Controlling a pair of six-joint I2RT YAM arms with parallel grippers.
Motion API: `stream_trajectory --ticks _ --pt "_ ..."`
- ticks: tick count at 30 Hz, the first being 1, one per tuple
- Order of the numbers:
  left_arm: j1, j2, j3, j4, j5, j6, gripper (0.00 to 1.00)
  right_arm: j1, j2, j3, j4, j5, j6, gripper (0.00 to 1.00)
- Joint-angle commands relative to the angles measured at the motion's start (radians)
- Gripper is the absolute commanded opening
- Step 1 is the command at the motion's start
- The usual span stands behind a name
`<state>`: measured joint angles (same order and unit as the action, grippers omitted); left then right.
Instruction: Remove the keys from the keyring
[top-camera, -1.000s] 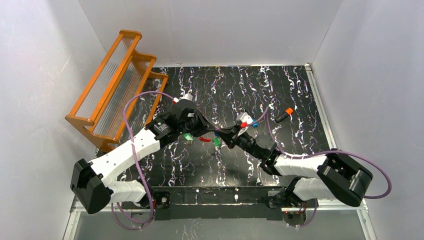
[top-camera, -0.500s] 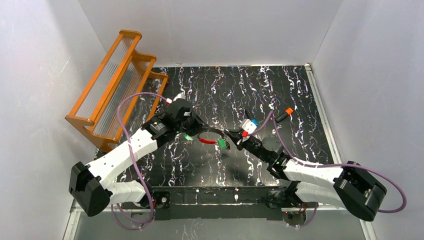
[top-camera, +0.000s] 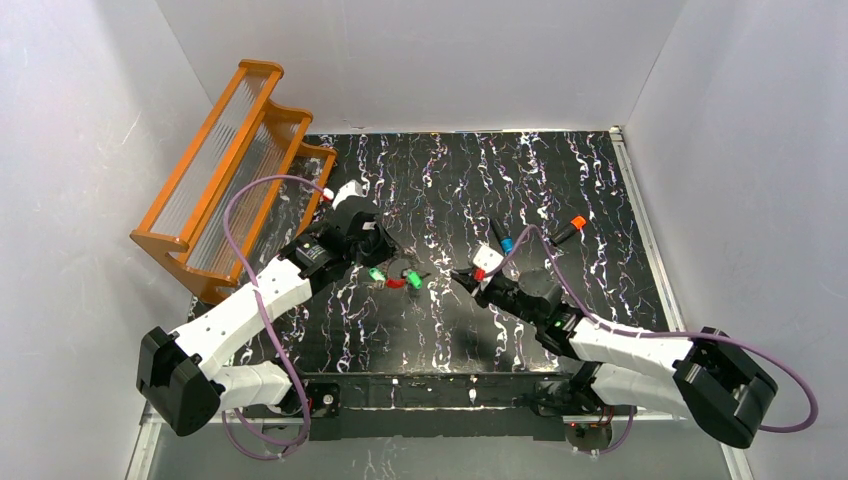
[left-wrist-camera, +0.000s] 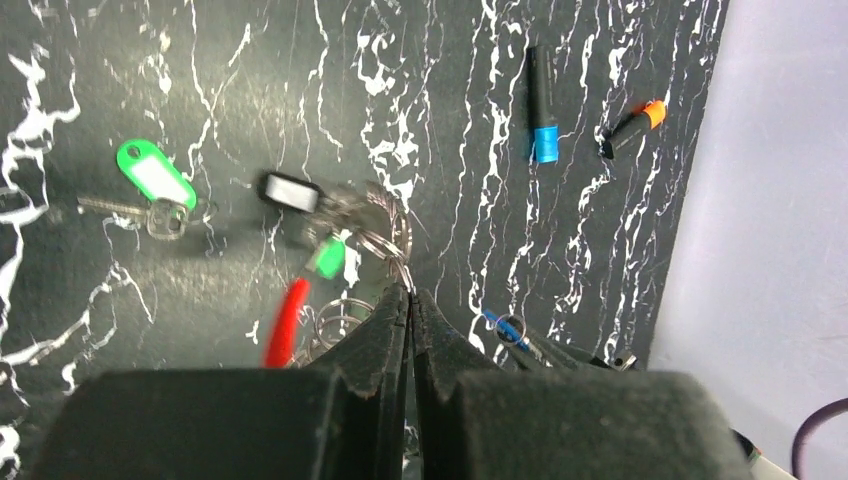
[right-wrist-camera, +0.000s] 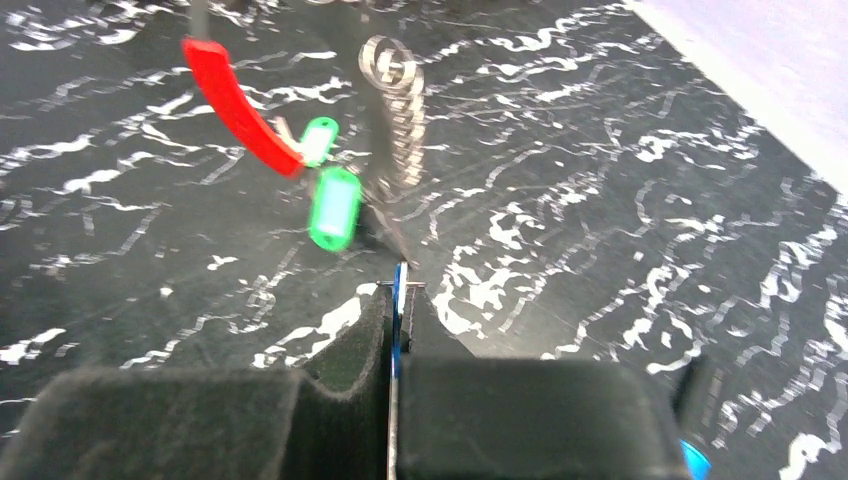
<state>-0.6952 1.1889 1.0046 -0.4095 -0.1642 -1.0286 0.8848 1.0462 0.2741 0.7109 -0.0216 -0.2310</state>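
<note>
My left gripper (top-camera: 393, 262) (left-wrist-camera: 408, 292) is shut on the silvery keyring (left-wrist-camera: 378, 232) and holds it above the black marbled mat. A red tag (top-camera: 395, 283) (left-wrist-camera: 284, 322) and a green-headed key (top-camera: 412, 277) (left-wrist-camera: 326, 258) hang from the keyring, blurred. My right gripper (top-camera: 463, 275) (right-wrist-camera: 400, 288) is shut on a blue-headed key (right-wrist-camera: 399, 300) (left-wrist-camera: 508, 327), held apart from the bunch, to its right. In the right wrist view the keyring (right-wrist-camera: 395, 110) hangs ahead with the red tag (right-wrist-camera: 240, 105) and green heads (right-wrist-camera: 335, 205). A separate green-headed key (top-camera: 377, 273) (left-wrist-camera: 155, 185) lies on the mat.
A black cylinder with a blue tip (top-camera: 505, 243) (left-wrist-camera: 541, 105) and one with an orange tip (top-camera: 572, 225) (left-wrist-camera: 632, 125) lie on the mat behind the right gripper. An orange wooden rack (top-camera: 235, 165) stands at the back left. White walls enclose the mat.
The grippers, close together a second ago, have pulled apart. The right one drew back to the right with the blue key; the bunch swung left with the left gripper.
</note>
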Motion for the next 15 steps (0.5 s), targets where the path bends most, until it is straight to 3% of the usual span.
stream_trajectory --ticks 1,9,15 --pt "0.006 -0.019 0.042 0.088 -0.059 0.177 0.0 0.0 0.059 0.09 0.016 -0.149 0.092 0.01" --pt "0.01 -0.003 0.064 0.207 -0.109 0.363 0.0 0.002 0.366 0.186 0.23 -0.297 0.277 0.01" --pt "0.013 0.013 0.007 0.353 -0.154 0.454 0.0 0.015 0.598 0.252 0.439 -0.284 0.366 0.07"
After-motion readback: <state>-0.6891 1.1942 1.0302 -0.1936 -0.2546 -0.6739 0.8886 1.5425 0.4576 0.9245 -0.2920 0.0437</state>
